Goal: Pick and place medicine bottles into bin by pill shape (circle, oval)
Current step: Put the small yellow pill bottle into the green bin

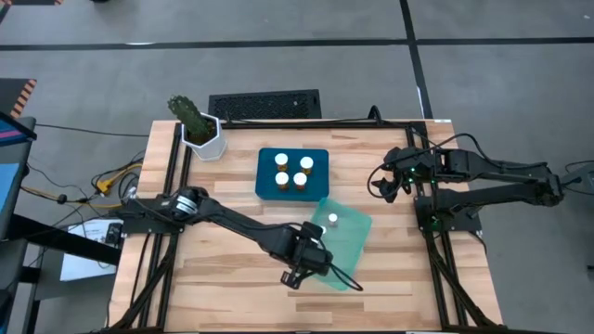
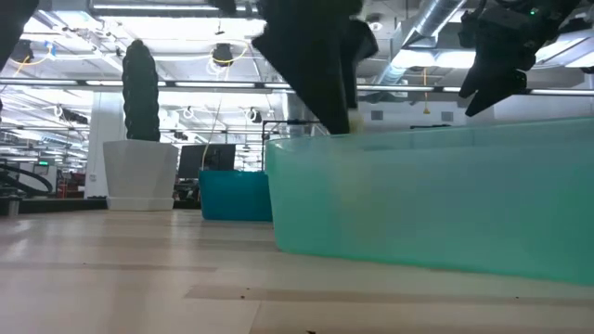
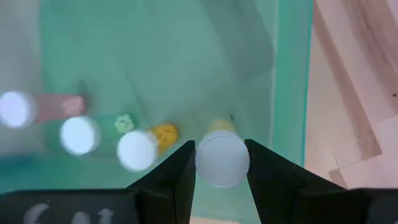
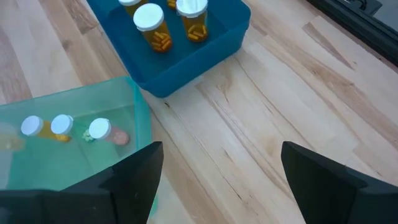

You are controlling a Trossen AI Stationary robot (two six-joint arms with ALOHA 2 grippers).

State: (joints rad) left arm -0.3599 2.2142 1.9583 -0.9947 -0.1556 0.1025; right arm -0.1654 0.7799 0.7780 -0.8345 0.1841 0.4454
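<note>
Sitting between the left gripper's [image 3: 222, 163] 2 dark fingers, a white-capped medicine bottle [image 3: 222, 158] is clamped inside the green bin [image 1: 348, 243], close to one of its walls. 3 more bottles [image 3: 137, 150] stand in a row beside it in that bin. The blue bin [image 1: 267, 160] just behind holds 4 amber bottles [image 1: 282, 179]. Off to the right side of the table, the right gripper [image 4: 221, 177] waits above the wood with jaws spread wide and nothing in them.

No legible txt, labels or nos. anywhere; nothing readable on any bottle.
</note>
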